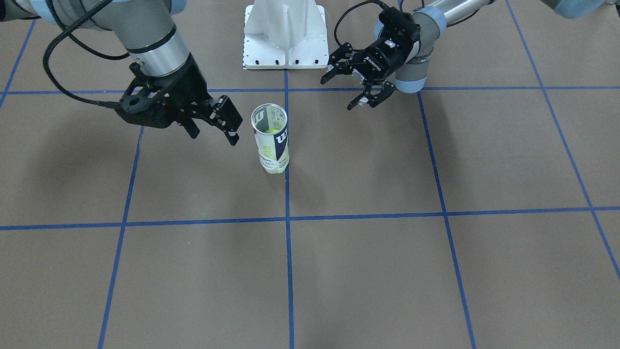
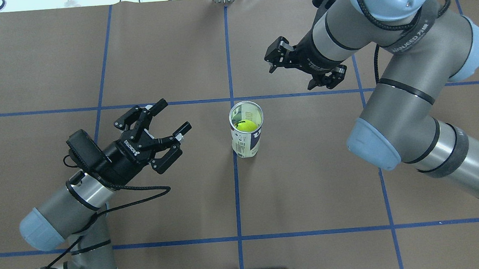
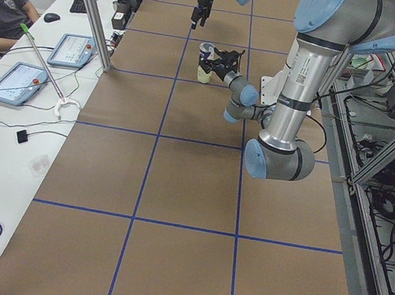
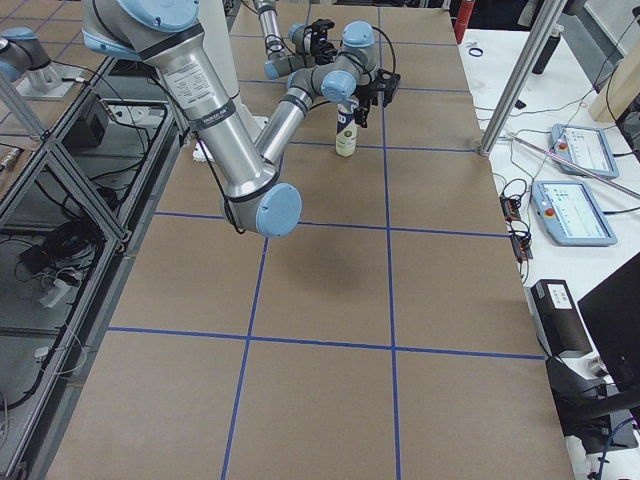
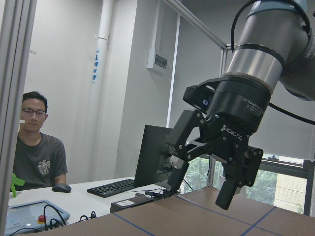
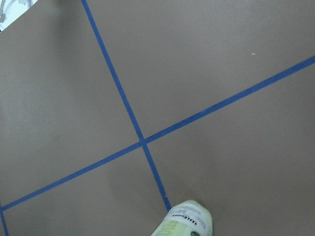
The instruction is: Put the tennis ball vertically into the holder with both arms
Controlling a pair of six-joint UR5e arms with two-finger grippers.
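Observation:
The holder (image 2: 247,140), a clear can with a white and navy label, stands upright at the middle of the table. A yellow tennis ball (image 2: 247,126) sits inside it, also visible from the front (image 1: 272,131). My left gripper (image 2: 174,114) is open and empty. It is held up on the robot's left side of the holder and points at it, a short gap away. My right gripper (image 2: 290,75) is open and empty. It hangs above the table on the holder's other side, slightly farther from the robot, and is apart from it. The left wrist view shows the right gripper (image 5: 199,189) with its jaws apart. The right wrist view shows only part of the holder (image 6: 184,221).
The white pedestal base (image 1: 286,39) stands at the robot's edge of the table. Blue tape lines (image 2: 237,193) grid the brown tabletop. A side desk with tablets (image 3: 17,80) and a seated person (image 5: 34,147) lies beyond the table's far edge.

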